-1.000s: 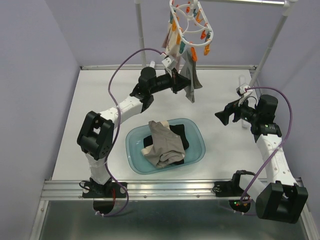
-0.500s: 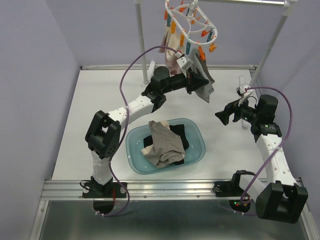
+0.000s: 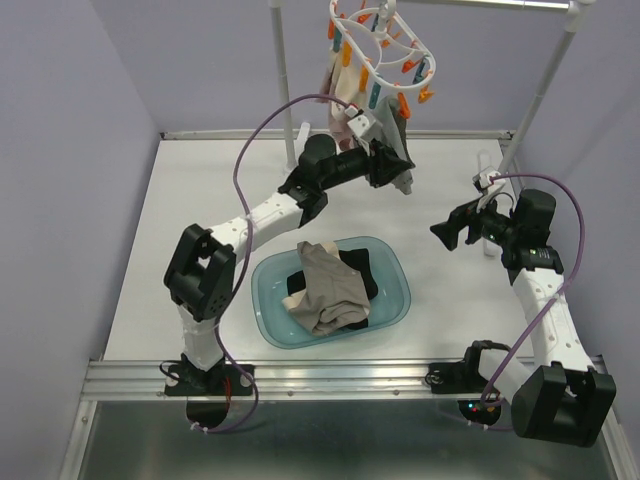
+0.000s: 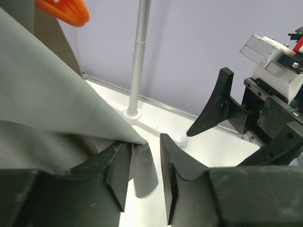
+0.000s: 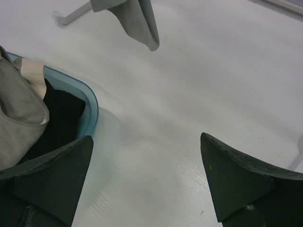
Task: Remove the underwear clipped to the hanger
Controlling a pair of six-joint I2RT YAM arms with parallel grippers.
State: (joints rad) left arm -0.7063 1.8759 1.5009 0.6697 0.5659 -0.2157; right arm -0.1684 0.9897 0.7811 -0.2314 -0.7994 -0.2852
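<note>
The white hanger (image 3: 385,45) with orange and teal clothespins hangs at the top of the top view. Grey underwear (image 3: 390,125) and a pale pink piece (image 3: 340,95) are still clipped to it. My left gripper (image 3: 398,160) is raised at the lower part of the grey underwear (image 4: 52,109). Its jaws (image 4: 144,142) stand open, with a fold of the grey cloth hanging in the gap against the left finger. My right gripper (image 3: 440,232) hovers wide open and empty (image 5: 147,137) over the table, right of the basin. The grey underwear's tip (image 5: 137,19) hangs ahead of it.
A teal basin (image 3: 395,265) at the table's middle holds beige underwear (image 3: 330,285) on black underwear (image 3: 360,275). White rack poles stand at the back left (image 3: 283,80) and back right (image 3: 540,90). The basin's rim (image 5: 92,106) is left of the right gripper.
The left arm swung right and up with the grey underwear, pulling at the hanger. Its shut jaws have now parted. The right arm has not moved.
</note>
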